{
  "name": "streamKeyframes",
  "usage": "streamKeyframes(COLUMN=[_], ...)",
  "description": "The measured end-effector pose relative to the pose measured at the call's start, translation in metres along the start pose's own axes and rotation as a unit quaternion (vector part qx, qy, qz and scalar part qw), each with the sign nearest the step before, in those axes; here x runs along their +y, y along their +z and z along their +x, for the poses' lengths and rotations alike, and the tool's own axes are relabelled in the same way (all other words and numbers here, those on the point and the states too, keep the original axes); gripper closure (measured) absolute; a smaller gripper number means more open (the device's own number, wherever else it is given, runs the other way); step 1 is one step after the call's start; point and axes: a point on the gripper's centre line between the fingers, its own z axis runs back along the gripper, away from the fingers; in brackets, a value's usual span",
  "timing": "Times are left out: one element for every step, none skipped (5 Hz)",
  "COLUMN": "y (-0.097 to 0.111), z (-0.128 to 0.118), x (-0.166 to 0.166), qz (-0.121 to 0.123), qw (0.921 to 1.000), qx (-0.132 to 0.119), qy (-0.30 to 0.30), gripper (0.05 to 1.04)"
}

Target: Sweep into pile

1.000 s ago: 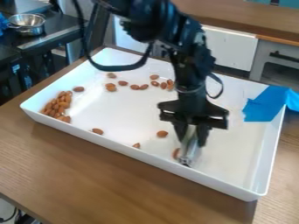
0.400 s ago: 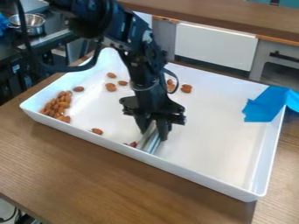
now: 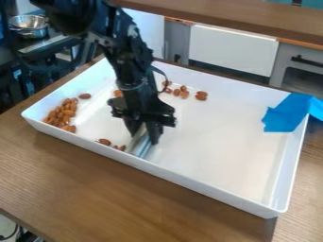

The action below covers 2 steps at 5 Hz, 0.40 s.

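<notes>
Gripper [image 3: 144,130] has the metal scraper [image 3: 142,144] pinched, down by the white tray's [image 3: 202,185] near wall. Loose almonds [image 3: 104,141] stand between me and the pile [image 3: 62,114] at left; blue tape [image 3: 284,116] on far-right corner.

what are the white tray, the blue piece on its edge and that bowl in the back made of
The tray looks like smooth white plastic, from its rounded corners and soft sheen, possibly enamel. The blue piece seems matte tape or thin cloth, given its ragged edge. The bowl looks like polished metal: silvery with bright reflections.
</notes>
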Motion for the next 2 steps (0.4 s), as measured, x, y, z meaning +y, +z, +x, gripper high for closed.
streamKeyframes(y=[0.000,0.003], z=[0.006,0.008], x=[0.031,0.059], qz=[0.016,0.031], qw=[0.9998,0.9994], qx=[-0.006,-0.015], qy=[0.012,0.007], gripper=[0.701,0.701])
